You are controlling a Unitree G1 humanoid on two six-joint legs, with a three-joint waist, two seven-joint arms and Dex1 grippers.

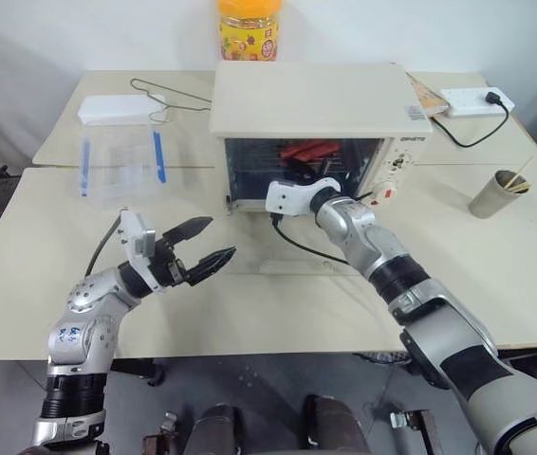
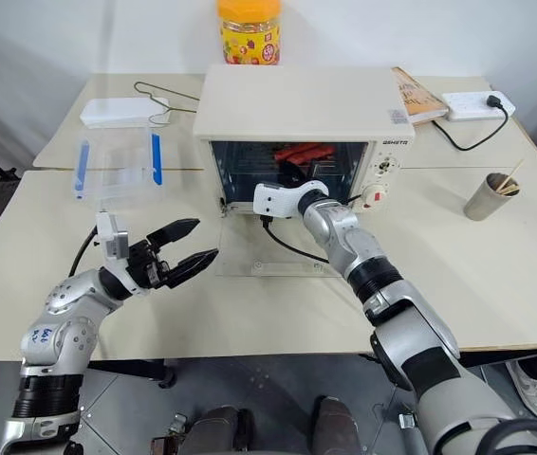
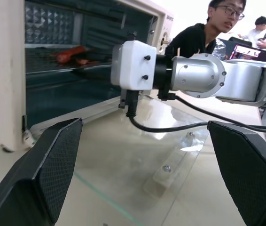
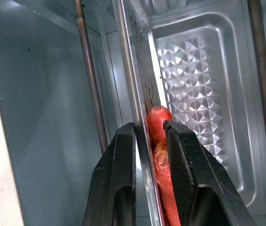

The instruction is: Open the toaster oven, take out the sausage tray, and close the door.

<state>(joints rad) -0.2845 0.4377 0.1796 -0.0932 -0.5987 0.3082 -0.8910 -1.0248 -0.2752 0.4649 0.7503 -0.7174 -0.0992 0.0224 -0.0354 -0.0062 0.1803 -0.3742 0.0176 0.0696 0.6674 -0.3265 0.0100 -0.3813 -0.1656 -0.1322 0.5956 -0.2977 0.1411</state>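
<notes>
The cream toaster oven (image 1: 316, 100) stands at the table's middle with its door (image 2: 249, 251) folded down flat in front of it. Inside, the sausage tray (image 4: 141, 113) carries two red-orange sausages (image 1: 308, 150) on a shelf. My right gripper (image 4: 147, 126) reaches into the cavity and is closing on the tray's front rim, one finger on each side of the thin metal edge, with the sausages (image 4: 159, 127) just beyond. My left gripper (image 1: 221, 237) hovers open over the table, ahead and left of the lowered door, holding nothing.
A clear plastic box with blue clips (image 1: 121, 161) sits left of the oven and an orange jar (image 1: 248, 30) behind it. A paper cup with sticks (image 1: 498, 192) and a power strip (image 1: 477, 98) are on the right. A person (image 3: 213, 23) sits beyond the table.
</notes>
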